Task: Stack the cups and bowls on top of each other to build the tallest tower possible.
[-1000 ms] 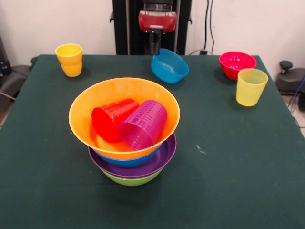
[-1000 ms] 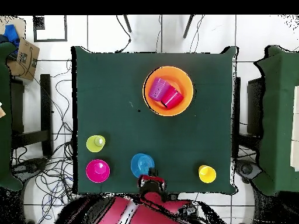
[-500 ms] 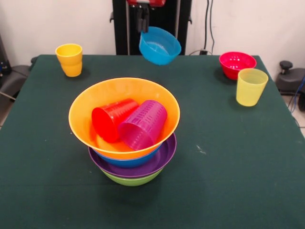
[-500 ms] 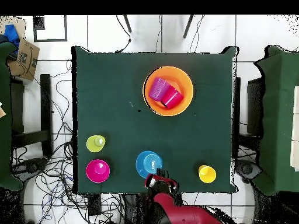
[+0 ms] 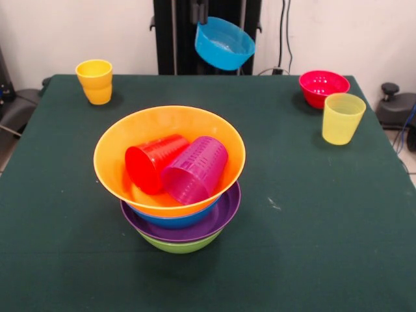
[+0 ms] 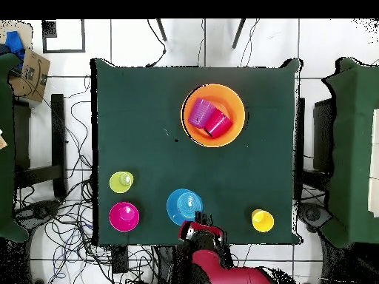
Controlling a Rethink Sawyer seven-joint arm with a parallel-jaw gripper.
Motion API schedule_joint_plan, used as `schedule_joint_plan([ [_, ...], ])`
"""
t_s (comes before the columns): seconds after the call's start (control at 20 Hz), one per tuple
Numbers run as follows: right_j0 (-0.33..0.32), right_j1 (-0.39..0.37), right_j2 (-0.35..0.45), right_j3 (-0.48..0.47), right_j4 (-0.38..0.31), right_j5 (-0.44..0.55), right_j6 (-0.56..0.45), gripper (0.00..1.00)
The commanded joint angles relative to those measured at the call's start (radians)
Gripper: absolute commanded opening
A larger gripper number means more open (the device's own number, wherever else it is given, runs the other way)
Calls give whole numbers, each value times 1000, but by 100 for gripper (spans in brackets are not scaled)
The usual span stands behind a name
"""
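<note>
My gripper (image 5: 202, 17) is shut on the rim of the small translucent blue bowl (image 5: 225, 44), which hangs tilted well above the table's far edge. In the overhead view the gripper (image 6: 198, 228) sits beside that blue bowl (image 6: 184, 205). The tower (image 5: 221, 213) stands mid-table: green, purple and blue bowls with the wide orange bowl (image 5: 112, 140) on top. Inside the orange bowl (image 6: 231, 106), a red cup (image 5: 155, 162) and a purple cup (image 5: 196, 170) lie on their sides, touching; the overhead view shows the purple cup (image 6: 200, 113) and red cup (image 6: 219, 123) too.
An orange-yellow cup (image 5: 95, 81) stands at the far left corner. A red-pink small bowl (image 5: 323, 86) and a pale yellow cup (image 5: 342, 118) stand upright at the far right. Overhead, they line the table's lower edge: pale yellow cup (image 6: 121, 181), pink bowl (image 6: 123, 216), orange-yellow cup (image 6: 262, 220).
The blue bowl has left the table and risen in my gripper, from the cloth to high above the far edge. The tower and other cups have not moved.
</note>
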Motion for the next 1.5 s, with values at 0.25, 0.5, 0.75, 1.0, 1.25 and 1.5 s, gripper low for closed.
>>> schedule_joint_plan([
  [0.25, -230, -181, 551, 84, 253, 314, -91, 0],
  [0.5, -323, -107, 642, -27, 257, 396, -160, 0],
  [0.75, -386, -53, 715, -114, 268, 473, -174, 0],
  [1.0, -377, 9, 713, -235, 242, 557, -163, 0],
  [1.25, -334, 71, 683, -331, 204, 598, -138, 0],
  [1.5, -328, 109, 696, -384, 207, 640, -146, 0],
])
